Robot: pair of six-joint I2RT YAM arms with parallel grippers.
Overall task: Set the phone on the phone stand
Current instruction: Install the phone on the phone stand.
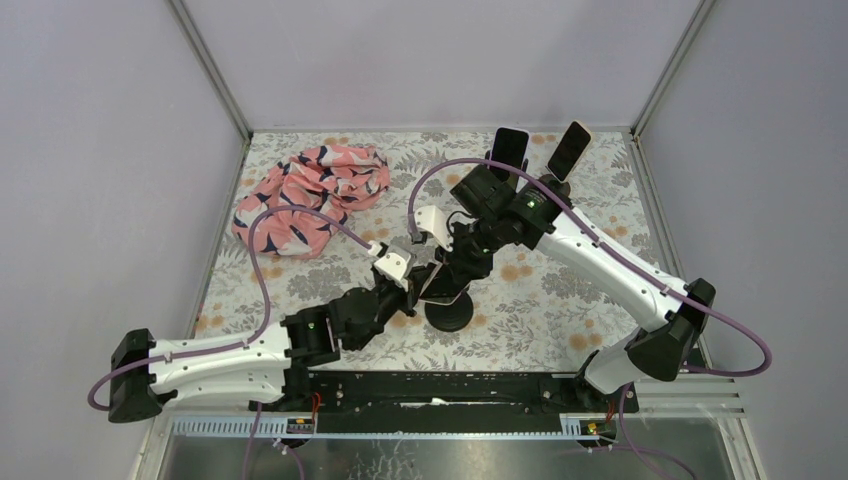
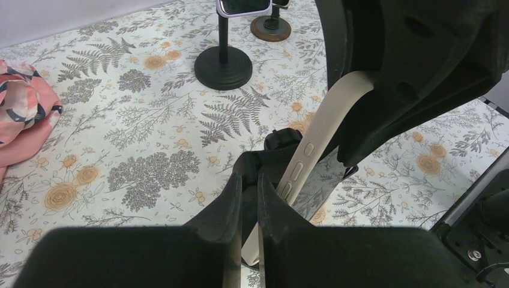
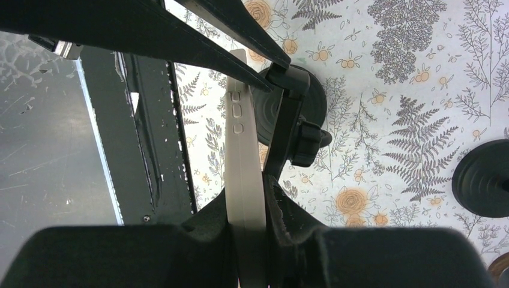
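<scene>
Handling call: the phone reads as a stiff, thin slab of moderate weight that won't flex. The glass face is probably fragile and slick, while the matte case should give the pads some bite. Best hold, I'd say, is across the two flat faces around mid-length, clear of the side buttons, with the bottom end left free to drop into the cradle. Left to right: a pink cloth is bunched near the far-left corner of the bench and isn't in play. The left end effector is nearly closed, its pads pinching the cradle of the phone stand. The phone is off the bench, tilted and edge-on to both wrist cameras. It hangs over the bench centre toward the near edge, right beside the cradle of the phone stand; can't tell whether it touches it. The right end effector is clamped on one end of the phone, one pad per face, and the grip looks firm. So it's a one-handed hold, and by my read the phone isn't seated yet. Along the far edge, toward the far-right corner, a second stand and a third stand each carry a phone in the overhead view. Looks: cream case with a rounded edge, three oblong buttons in a row down one side, and a glossy face mirroring the bench's fern print.
</scene>
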